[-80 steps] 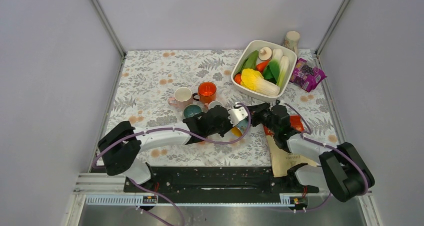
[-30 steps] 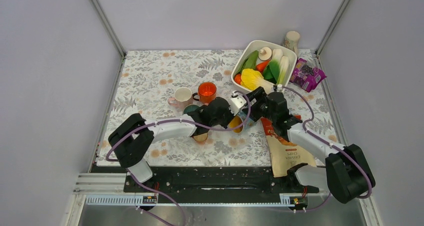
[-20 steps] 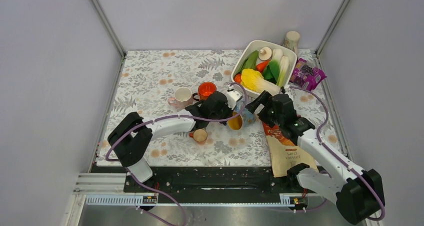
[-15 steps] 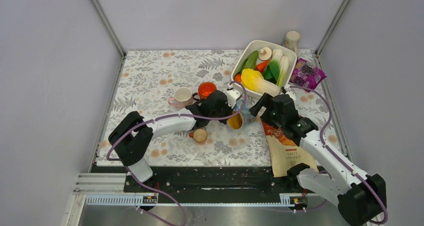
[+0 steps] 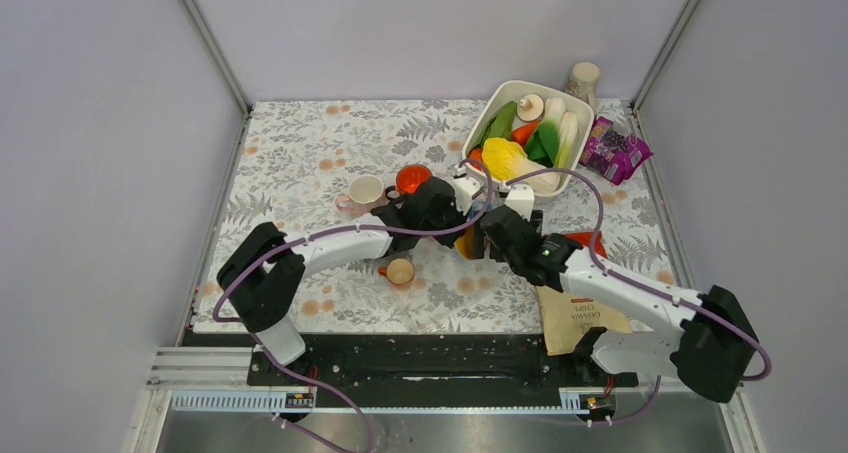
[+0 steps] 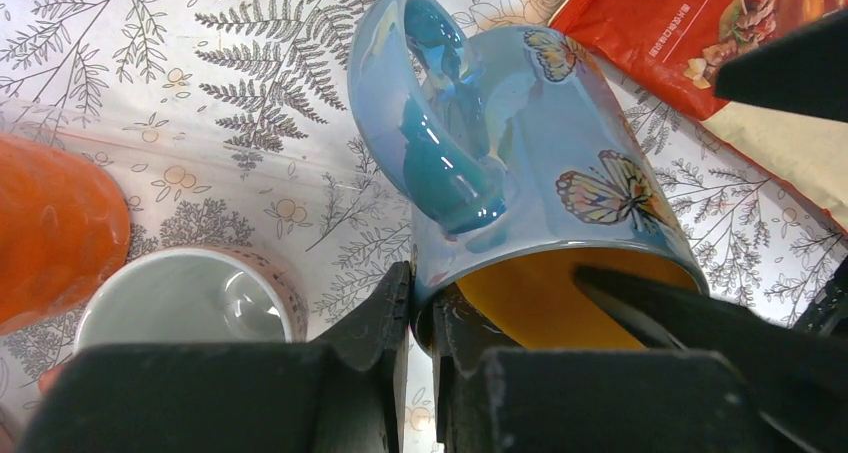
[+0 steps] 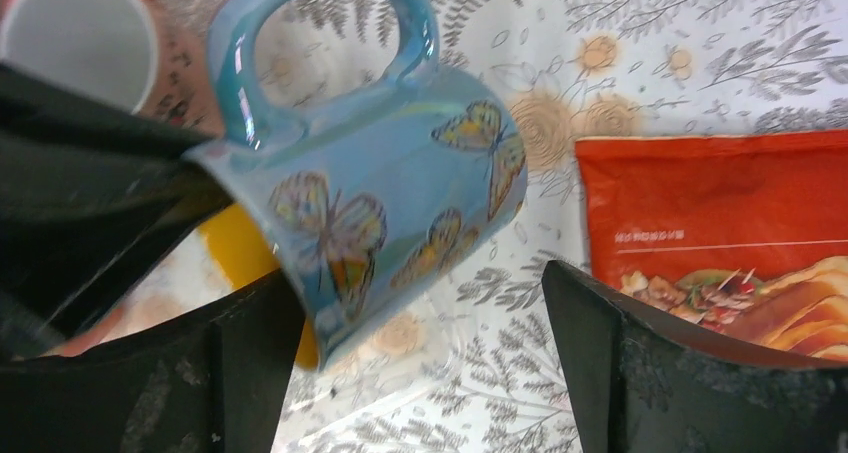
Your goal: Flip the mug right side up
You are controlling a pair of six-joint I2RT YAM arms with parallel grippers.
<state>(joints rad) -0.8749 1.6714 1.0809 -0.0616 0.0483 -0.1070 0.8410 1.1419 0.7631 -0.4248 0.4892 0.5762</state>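
Glossy blue glaze with printed butterflies covers the mug [image 6: 560, 163], and its inside is yellow-orange. We see it tipped on its side near the middle of the counter [image 5: 300, 153], with the loop handle uppermost. The left gripper [image 6: 425, 313] pinches the rim, one finger inside and one outside. The right gripper [image 7: 418, 273] is spread wide, one finger in the mug's mouth and the other outside, and not closed on it. Room is tight. A red snack bag [image 7: 720, 223] lies just to the right. A white cup [image 6: 190, 303] and an orange mug [image 5: 413, 178] sit close on the other side. A white bowl [image 5: 530, 133] of vegetables stands behind. The widest stretch of fern-printed cloth runs toward the left wall.
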